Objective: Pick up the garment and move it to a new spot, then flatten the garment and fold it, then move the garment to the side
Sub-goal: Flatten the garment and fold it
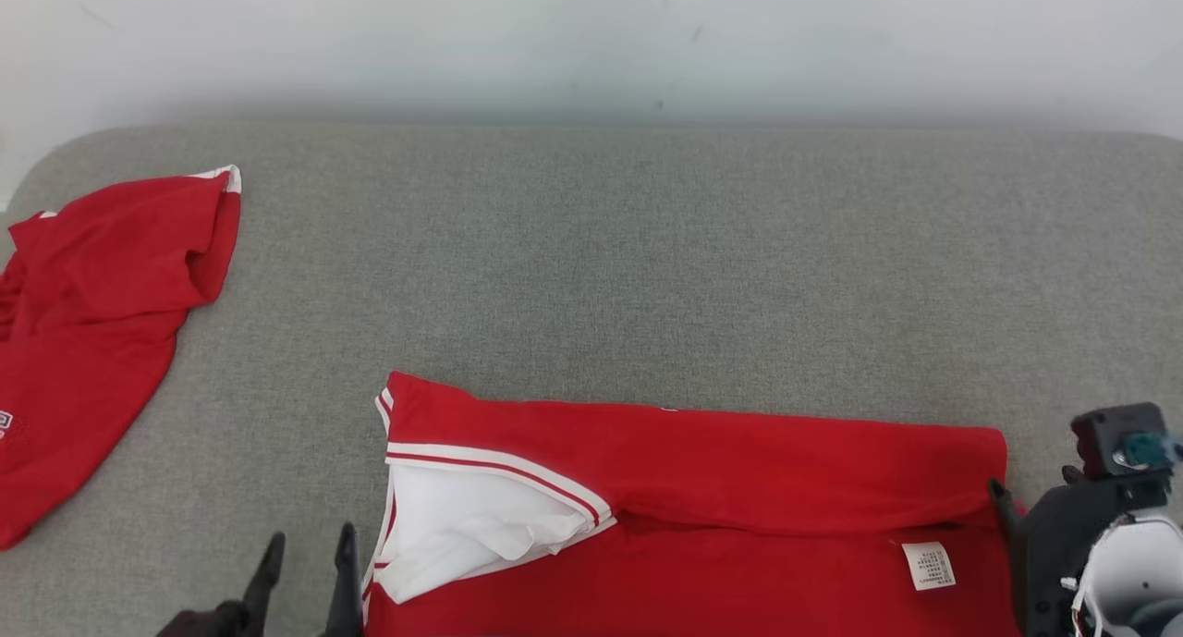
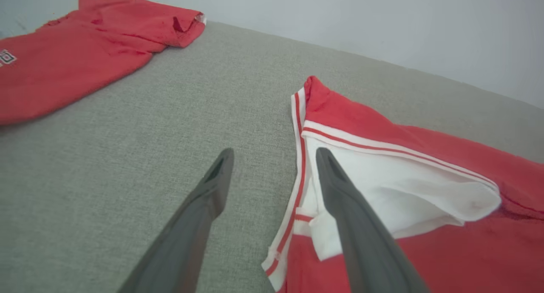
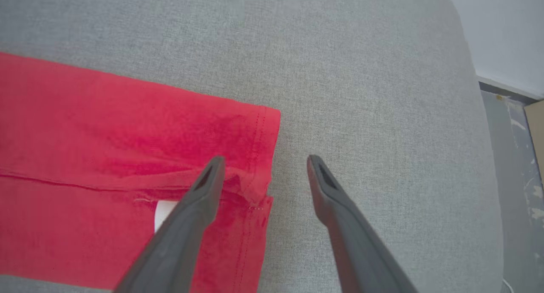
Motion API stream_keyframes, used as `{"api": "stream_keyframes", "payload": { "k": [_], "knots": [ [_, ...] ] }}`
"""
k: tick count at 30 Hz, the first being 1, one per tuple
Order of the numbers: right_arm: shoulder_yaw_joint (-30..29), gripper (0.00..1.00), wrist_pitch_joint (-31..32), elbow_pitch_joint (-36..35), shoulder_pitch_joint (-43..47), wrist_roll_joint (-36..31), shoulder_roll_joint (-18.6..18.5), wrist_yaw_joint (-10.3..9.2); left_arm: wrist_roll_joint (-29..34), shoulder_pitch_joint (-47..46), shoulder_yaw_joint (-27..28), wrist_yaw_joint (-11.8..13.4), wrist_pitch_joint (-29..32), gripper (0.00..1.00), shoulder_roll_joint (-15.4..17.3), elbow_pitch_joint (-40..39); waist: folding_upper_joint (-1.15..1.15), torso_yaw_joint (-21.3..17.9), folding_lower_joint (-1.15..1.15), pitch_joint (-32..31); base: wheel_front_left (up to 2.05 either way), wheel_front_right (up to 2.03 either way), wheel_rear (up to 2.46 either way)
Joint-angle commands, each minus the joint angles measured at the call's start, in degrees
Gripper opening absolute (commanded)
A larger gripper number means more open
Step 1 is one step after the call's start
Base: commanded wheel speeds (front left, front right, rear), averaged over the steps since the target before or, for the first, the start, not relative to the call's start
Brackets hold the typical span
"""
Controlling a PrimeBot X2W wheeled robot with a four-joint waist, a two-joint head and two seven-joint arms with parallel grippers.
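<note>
Here left pincer [image 2: 275, 152] and right pincer [image 3: 265, 159] gape beside garment [image 1: 739, 471], second shirt [image 1: 92, 295] well apart.

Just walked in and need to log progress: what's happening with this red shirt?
The red garment lies partly folded on the grey cushion. The left gripper is open at its white-trimmed end, the right gripper open at its hem end; neither grips cloth. A second red shirt lies far left.

A: What do the fingers [image 2: 357, 225] look like?
B: Long, dark grey, tapering to rounded tips.
A: And the right wrist [image 1: 1063, 545]?
B: Black housing, white shell [image 1: 1137, 563], small teal fitting [image 1: 1146, 449].
</note>
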Motion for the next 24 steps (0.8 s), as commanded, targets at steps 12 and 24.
{"api": "stream_keyframes", "payload": {
  "k": [12,24],
  "knots": [
    [-7.4,1.00,-26.1,3.3,1.1,9.3,11.7,-0.10,15.0,2.5,9.7,-3.1,-1.6,1.00,-5.7,-13.4,0.00,-0.5,0.00,-3.5,0.00,0.00,0.00],
    [-1.9,1.00,-50.7,16.6,1.8,15.1,11.7,-0.10,15.5,6.3,18.7,-14.8,-1.6,1.00,-15.2,-14.4,0.00,-1.3,0.00,-6.4,0.00,0.00,0.00]
  ]
}}
